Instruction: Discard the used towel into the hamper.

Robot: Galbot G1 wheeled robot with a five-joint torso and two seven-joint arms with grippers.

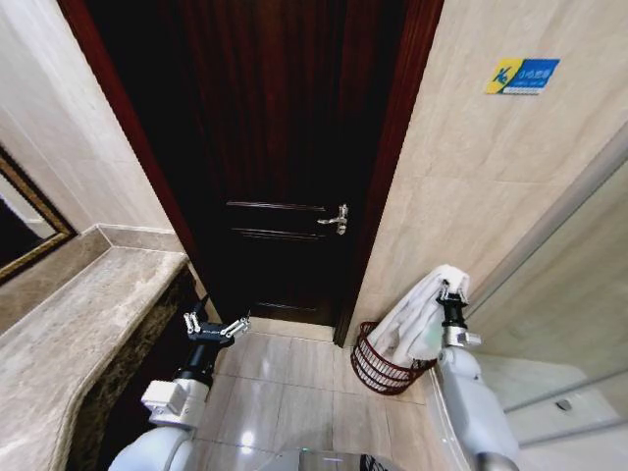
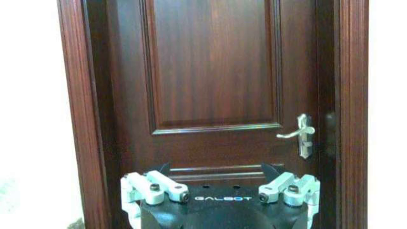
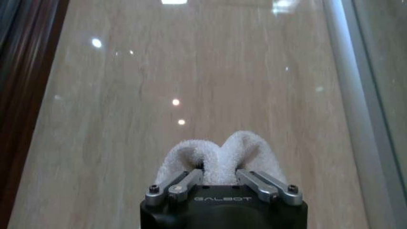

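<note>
Nearest the head camera, the right arm rises beside the wall, and its right claw [image 1: 452,294] is clenched on a white towel [image 1: 417,319]; the right wrist view shows the cloth bunched between the fingers [image 3: 184,181]. Most of the towel drapes down over the hamper [image 1: 378,368], a dark red wire basket on the floor by the door [image 1: 285,147]. Whether its lower end already rests inside cannot be told; nothing else shows in the basket. The step in hand looks like the drop itself: the next move calls for opening over the basket's mouth so the cloth falls in, not over the rim. The left claw [image 1: 218,329] hangs released near the marble tabletop [image 1: 69,324], idle.
</note>
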